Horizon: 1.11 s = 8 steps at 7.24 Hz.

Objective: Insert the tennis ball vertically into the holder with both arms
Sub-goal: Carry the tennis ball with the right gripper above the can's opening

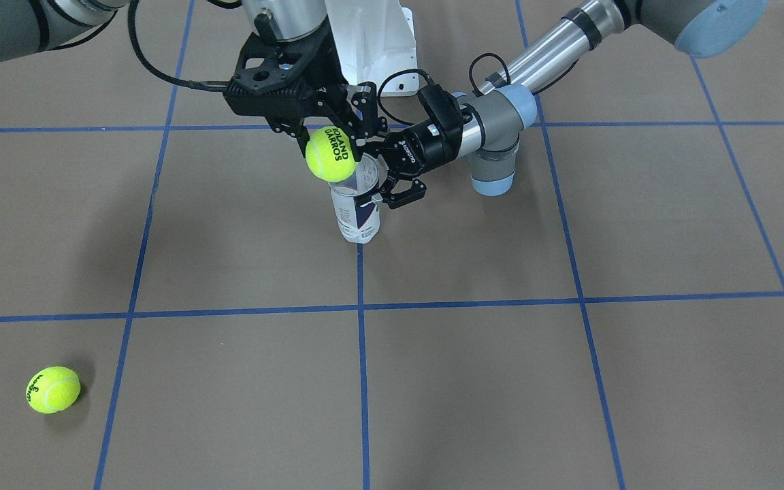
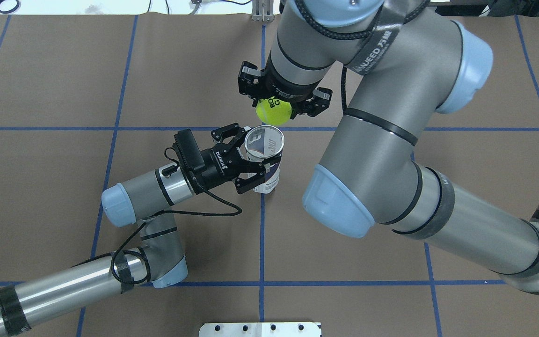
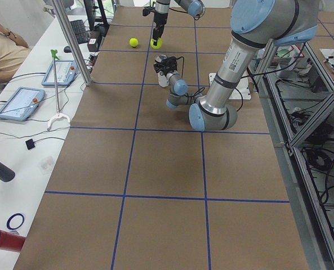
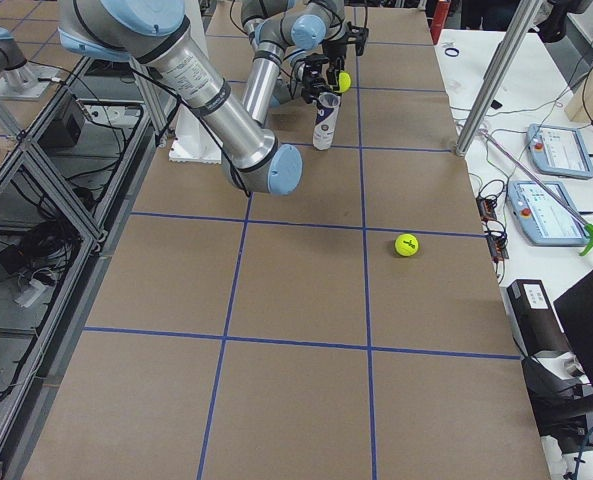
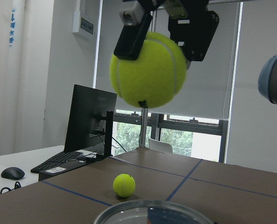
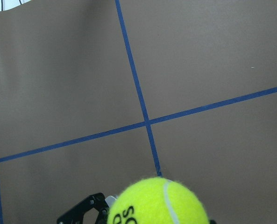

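Note:
The holder point(image 1: 356, 212), a clear can with a white and navy label, stands upright near the table's middle, its silver rim point(image 2: 264, 139) open upward. My left gripper point(image 2: 252, 158) comes in from the side and is shut on the can's upper body; it also shows in the front view point(image 1: 380, 185). My right gripper point(image 2: 279, 100) points down and is shut on a yellow "Roland Garros" tennis ball point(image 1: 331, 154). The ball hangs just above the can's mouth, a little to the far side of the rim point(image 5: 152, 211). It also shows in the left wrist view point(image 5: 147, 70) and the right wrist view point(image 6: 159, 203).
A second tennis ball point(image 1: 53, 389) lies loose on the brown table, far from the can on the robot's right side; it also shows in the right side view point(image 4: 406, 245). A white pedestal base point(image 1: 378, 41) stands at the robot's side. Blue tape lines grid the table.

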{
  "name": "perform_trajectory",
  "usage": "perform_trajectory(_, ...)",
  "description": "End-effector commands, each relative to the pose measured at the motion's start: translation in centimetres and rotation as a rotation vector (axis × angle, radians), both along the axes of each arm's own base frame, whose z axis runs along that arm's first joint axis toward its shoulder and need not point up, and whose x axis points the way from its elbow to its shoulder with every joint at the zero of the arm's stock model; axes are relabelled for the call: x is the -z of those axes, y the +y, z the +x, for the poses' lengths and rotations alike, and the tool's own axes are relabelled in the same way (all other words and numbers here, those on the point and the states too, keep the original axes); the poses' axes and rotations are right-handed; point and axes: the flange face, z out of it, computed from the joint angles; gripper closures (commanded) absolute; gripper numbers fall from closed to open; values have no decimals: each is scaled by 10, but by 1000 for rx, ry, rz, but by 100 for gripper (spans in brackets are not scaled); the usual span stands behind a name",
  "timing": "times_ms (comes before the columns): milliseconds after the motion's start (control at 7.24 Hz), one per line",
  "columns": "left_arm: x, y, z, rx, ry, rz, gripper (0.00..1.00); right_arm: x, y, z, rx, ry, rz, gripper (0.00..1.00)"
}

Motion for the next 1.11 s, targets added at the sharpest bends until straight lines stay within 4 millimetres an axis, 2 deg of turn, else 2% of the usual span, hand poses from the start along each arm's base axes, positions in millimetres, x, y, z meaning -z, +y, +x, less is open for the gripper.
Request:
perform_trajectory(0,1,0,0,0,1,0,23,5,7,-27,-9,24,-7,88)
perform_trajectory(138,1,0,0,0,1,0,23,5,11,-32,-10,30,2,77)
perform_trajectory(276,1,0,0,0,2,1,23,4,14,-35,-4,36,-3,60)
perform_trajectory(415,1,0,0,0,2,1,23,2,15,-35,-3,45,-9,37)
perform_trajectory(553,1,1,0,-2,2,1,23,0,16,-36,-1,49,-12,32)
perform_trajectory(967,1,0,0,-1,3,0,23,-4,27,-40,17,68,-24,32)
